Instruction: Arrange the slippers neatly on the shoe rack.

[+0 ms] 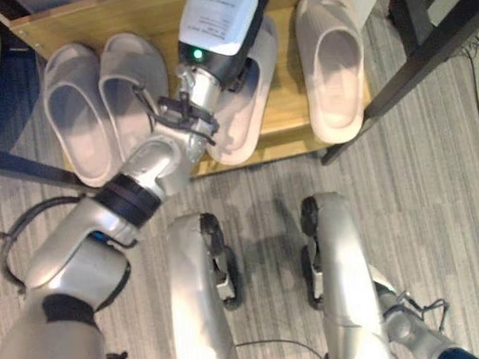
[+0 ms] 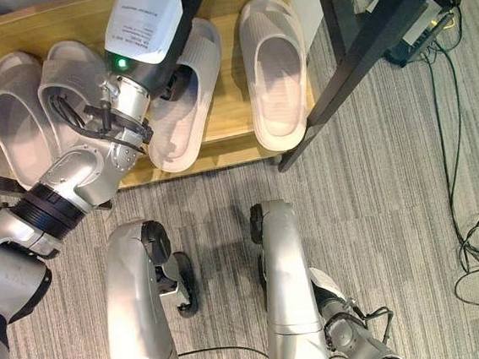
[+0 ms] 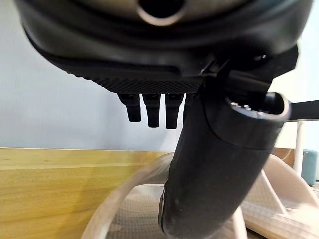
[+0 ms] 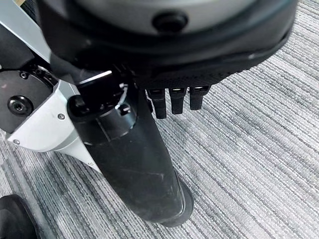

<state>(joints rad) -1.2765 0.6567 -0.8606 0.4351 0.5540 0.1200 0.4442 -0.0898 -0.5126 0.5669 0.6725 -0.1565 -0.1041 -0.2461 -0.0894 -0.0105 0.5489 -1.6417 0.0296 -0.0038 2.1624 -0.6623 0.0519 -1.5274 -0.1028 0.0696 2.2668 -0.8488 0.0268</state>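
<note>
Wooden shoe rack (image 1: 294, 127), upper frame: four beige slippers (image 1: 331, 64); left hand (image 3: 209, 164) over third, fingers straight.

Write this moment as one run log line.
left hand: open, over third slipper | right hand: idle, open | rack: four slippers

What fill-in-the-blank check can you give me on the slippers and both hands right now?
1. The wooden shoe rack holds ____ slippers in a row.
2. The third slipper from the robot's left lies ____ rather than straight like its neighbours.
3. The left hand is over that slipper, its thumb reaching into the slipper's ____.
4. The right hand hangs over the striped grey ____.

Missing words: four; tilted; opening; carpet
</note>
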